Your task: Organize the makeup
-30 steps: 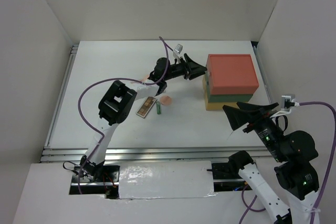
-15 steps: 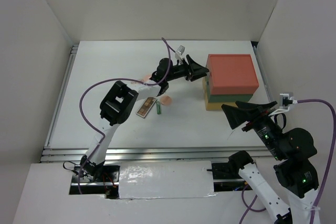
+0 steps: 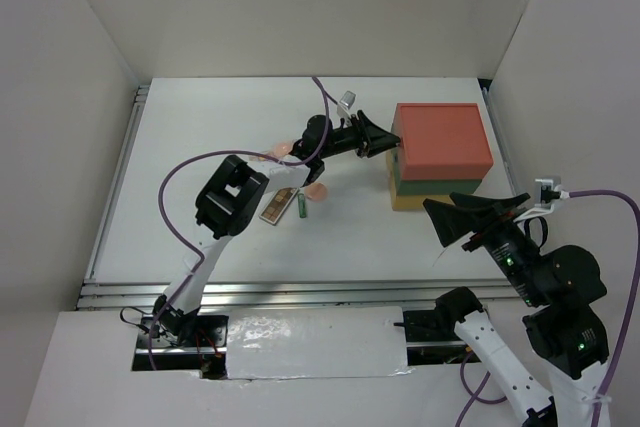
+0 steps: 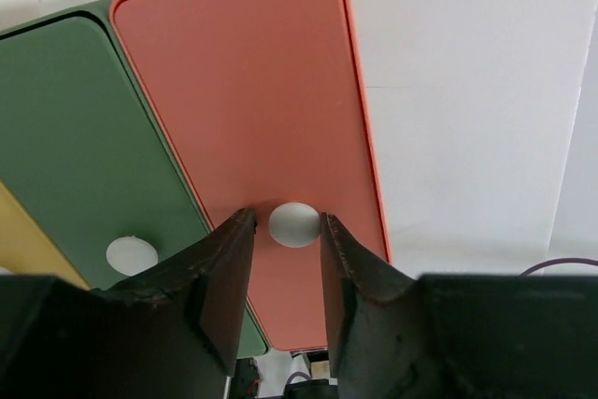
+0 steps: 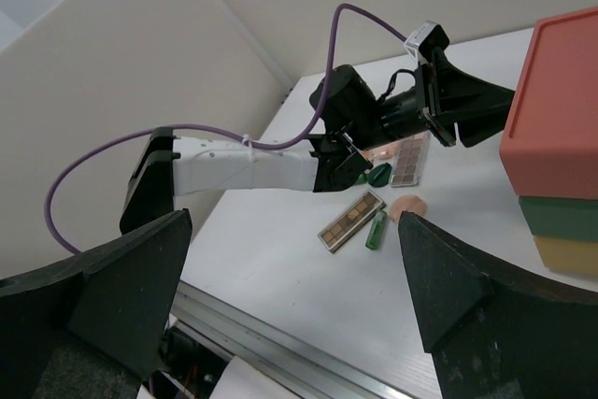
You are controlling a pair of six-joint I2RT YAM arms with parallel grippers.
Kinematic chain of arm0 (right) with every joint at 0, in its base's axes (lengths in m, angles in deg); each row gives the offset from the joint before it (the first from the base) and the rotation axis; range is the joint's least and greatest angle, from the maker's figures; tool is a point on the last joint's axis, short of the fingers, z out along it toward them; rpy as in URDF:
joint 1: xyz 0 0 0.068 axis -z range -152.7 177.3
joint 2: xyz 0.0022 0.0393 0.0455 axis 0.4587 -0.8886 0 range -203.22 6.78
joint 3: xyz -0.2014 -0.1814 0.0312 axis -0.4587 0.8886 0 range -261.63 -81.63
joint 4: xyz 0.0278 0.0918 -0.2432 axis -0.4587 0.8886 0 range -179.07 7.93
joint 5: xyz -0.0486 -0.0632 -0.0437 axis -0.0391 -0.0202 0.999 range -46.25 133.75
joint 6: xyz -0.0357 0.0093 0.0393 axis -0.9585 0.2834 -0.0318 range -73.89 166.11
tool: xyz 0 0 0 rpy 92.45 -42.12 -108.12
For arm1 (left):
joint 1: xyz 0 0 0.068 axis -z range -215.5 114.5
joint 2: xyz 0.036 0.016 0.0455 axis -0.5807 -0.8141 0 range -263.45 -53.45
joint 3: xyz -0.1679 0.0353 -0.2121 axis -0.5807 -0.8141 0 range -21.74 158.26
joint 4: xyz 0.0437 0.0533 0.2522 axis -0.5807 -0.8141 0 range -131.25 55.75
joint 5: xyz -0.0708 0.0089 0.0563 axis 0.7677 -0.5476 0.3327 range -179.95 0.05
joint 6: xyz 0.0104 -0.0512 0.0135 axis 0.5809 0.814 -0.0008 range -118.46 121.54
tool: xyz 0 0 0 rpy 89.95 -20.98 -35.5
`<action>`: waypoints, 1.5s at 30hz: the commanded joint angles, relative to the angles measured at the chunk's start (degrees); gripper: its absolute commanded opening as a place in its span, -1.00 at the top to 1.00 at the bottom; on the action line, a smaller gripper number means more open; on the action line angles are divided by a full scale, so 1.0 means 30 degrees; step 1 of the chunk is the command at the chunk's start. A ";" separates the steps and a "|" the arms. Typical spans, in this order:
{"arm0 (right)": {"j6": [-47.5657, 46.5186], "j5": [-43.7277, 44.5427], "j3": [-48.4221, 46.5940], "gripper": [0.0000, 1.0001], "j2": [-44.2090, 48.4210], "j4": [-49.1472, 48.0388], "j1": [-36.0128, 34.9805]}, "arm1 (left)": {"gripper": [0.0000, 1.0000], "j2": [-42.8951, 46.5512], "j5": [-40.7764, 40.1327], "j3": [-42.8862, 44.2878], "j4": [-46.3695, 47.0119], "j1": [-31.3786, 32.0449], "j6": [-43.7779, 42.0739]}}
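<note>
The makeup lies mid-table: a brown eyeshadow palette [image 3: 279, 203], a green tube [image 3: 300, 207] and a peach compact [image 3: 317, 191]. The right wrist view shows the same palette [image 5: 351, 220], tube [image 5: 377, 229] and compact [image 5: 407, 204]. Under the left arm it also shows a second palette [image 5: 409, 158] and a dark green compact [image 5: 378, 174]. My left gripper [image 3: 385, 137] is at the drawer box's front. It is open, its fingertips [image 4: 245, 223] on either side of the red drawer's white knob [image 4: 294, 224]. My right gripper [image 3: 470, 217] is wide open and empty in the air.
The drawer box [image 3: 441, 140] stands at the right, with red on top, then green and yellow. The left wrist view shows the red drawer front [image 4: 252, 91] and the green one [image 4: 84, 137] with its knob [image 4: 131, 254]. White walls enclose the table.
My left gripper has moved right, closer to the front of the box. The right arm has barely moved. The makeup has not moved.
</note>
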 commanded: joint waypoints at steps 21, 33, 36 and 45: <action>-0.0072 -0.0144 -0.0453 -0.99 -0.0700 -0.0731 -0.0028 | 0.72 0.4742 0.0477 -0.3984 -0.0247 -0.1959 -0.2468; 0.0310 -0.0963 0.0192 -0.99 -0.1169 -0.1668 -0.0057 | -0.99 0.7117 0.0799 -0.7913 0.0838 -0.3454 -0.2762; 0.0280 -0.0848 0.0163 -0.99 -0.1111 -0.1698 -0.0057 | -0.99 0.7672 0.0537 -0.8498 0.0573 -0.3454 -0.3084; -0.0100 -0.0701 -0.0013 -0.99 -0.1052 -0.1377 -0.0057 | -0.99 1.2731 -0.7443 -0.9233 -1.2533 -0.3894 -1.0459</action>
